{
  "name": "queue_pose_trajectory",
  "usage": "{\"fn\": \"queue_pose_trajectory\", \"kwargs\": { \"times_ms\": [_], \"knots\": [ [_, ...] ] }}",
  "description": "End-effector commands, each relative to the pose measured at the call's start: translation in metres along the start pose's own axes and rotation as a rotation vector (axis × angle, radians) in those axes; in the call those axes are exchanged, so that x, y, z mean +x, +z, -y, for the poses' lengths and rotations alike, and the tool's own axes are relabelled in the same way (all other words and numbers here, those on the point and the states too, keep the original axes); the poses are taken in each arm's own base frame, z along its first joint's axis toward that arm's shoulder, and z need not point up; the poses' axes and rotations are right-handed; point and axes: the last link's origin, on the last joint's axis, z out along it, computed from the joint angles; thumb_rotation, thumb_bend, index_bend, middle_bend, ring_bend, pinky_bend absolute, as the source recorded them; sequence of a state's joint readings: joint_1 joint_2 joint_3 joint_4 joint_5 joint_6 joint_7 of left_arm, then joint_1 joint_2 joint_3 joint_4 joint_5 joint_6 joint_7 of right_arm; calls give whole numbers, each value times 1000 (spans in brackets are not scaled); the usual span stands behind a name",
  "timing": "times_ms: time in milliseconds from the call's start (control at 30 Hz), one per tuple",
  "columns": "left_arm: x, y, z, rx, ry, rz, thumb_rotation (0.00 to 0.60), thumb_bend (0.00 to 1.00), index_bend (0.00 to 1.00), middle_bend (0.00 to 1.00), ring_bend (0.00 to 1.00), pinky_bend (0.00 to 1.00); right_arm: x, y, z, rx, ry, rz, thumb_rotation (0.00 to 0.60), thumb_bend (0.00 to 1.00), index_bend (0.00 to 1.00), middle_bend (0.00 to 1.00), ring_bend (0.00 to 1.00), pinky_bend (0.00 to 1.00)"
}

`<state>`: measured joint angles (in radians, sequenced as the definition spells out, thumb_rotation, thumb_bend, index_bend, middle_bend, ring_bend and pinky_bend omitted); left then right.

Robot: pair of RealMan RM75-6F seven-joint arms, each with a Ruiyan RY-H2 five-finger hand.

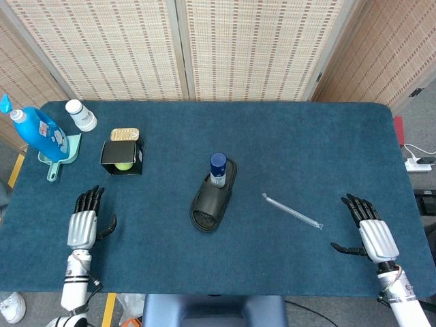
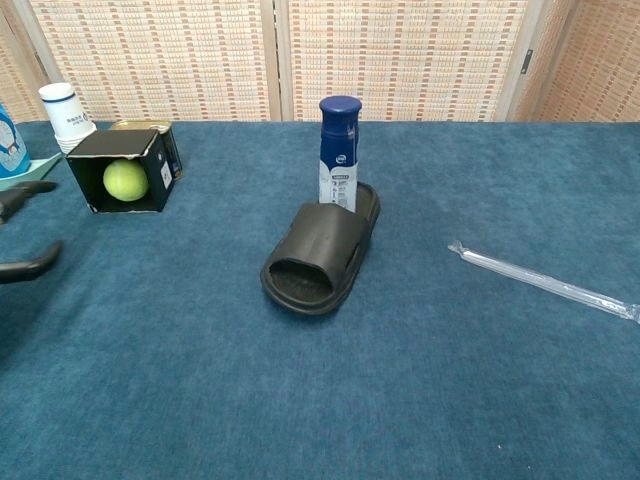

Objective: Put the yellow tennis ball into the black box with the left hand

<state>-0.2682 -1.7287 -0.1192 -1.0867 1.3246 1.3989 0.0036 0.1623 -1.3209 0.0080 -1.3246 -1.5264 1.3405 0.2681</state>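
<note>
The yellow tennis ball (image 2: pixel 125 180) lies inside the black box (image 2: pixel 142 148), which rests on its side at the table's left with its mouth toward me; the head view shows the ball (image 1: pixel 122 165) in the box (image 1: pixel 122 154) too. My left hand (image 1: pixel 84 221) is open, fingers spread, flat above the cloth well short of the box and to its left. In the chest view only its fingertips (image 2: pixel 22 267) show at the left edge. My right hand (image 1: pixel 372 231) is open near the right front corner, holding nothing.
A black slipper (image 1: pixel 212 197) with a blue-capped bottle (image 1: pixel 217 167) standing in it sits mid-table. A clear plastic straw (image 1: pixel 293 211) lies to the right. At the far left are a gold tin (image 1: pixel 125 134), a stack of white paper cups and a blue detergent bottle (image 1: pixel 39 131) on a teal tray.
</note>
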Motion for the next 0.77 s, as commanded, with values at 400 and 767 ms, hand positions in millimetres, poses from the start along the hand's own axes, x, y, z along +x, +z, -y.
{"fn": "queue_pose_trajectory", "kwargs": {
  "times_ms": [400,767],
  "knots": [
    [47,-97,59,-20,55,-14,251,417,126,0,0,0,1,-11,-1,20,3,-16,600,0,0,0,0,0],
    [42,-92,57,-49,10,-7,265,418,175,16,0,0,0,-8,-2,14,0,-13,600,0,0,0,0,0]
  ]
}}
